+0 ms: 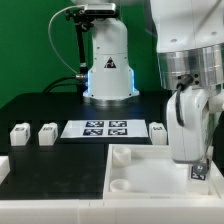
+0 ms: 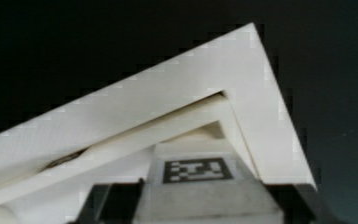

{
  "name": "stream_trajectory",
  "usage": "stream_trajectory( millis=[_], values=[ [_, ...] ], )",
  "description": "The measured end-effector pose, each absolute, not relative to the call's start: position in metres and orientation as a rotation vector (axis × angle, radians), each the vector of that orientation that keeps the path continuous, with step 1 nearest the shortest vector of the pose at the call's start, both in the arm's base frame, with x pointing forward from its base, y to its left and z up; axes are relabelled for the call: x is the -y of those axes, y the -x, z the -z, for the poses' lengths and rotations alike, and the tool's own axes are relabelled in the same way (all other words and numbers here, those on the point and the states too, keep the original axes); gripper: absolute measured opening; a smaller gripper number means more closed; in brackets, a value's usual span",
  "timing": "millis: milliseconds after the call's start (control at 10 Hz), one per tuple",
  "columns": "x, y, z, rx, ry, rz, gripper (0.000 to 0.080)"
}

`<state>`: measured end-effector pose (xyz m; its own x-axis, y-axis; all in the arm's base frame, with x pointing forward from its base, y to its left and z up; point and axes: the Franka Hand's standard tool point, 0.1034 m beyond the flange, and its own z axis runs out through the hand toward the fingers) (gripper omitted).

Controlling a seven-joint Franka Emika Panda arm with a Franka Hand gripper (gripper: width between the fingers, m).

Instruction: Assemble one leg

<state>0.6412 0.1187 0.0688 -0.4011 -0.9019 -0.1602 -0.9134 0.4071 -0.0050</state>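
Pincer (image 2: 197, 200) grips the leg (image 2: 199, 168) between its fingers, over the tray (image 1: 150, 180).

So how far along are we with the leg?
Done: one leg is picked up, apparently clamped in the gripper. In hand: it stands in a corner socket of the white tray. Left: screwing it tight in its socket. Other legs lie untouched.

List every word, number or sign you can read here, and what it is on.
No readable words or numbers.
Triangular warning sign on the robot base: symbol too small to read.
Square marker tags, patterns only: on the marker board and on the leg in the gripper.
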Motion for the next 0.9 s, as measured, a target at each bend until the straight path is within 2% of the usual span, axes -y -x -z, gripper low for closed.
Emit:
stream_trajectory(
  millis=[200,300,400,500,600,800,900],
  values=[
    [-0.117,-0.641,-0.069,-2.507,1.651,-0.118,0.0297],
    [-0.118,-0.64,-0.069,-2.491,1.674,-0.117,0.0383],
    [-0.118,-0.64,-0.069,-2.49,1.675,-0.118,0.0383],
    [-0.123,-0.641,-0.071,-2.484,1.677,-0.118,0.0563],
    [-0.136,-0.642,-0.081,-2.457,1.691,-0.115,0.0622],
    [-0.158,-0.643,-0.101,-2.41,1.715,-0.109,0.0644],
    [-0.156,-0.643,-0.097,-2.405,1.729,-0.108,0.0648]
  ],
)
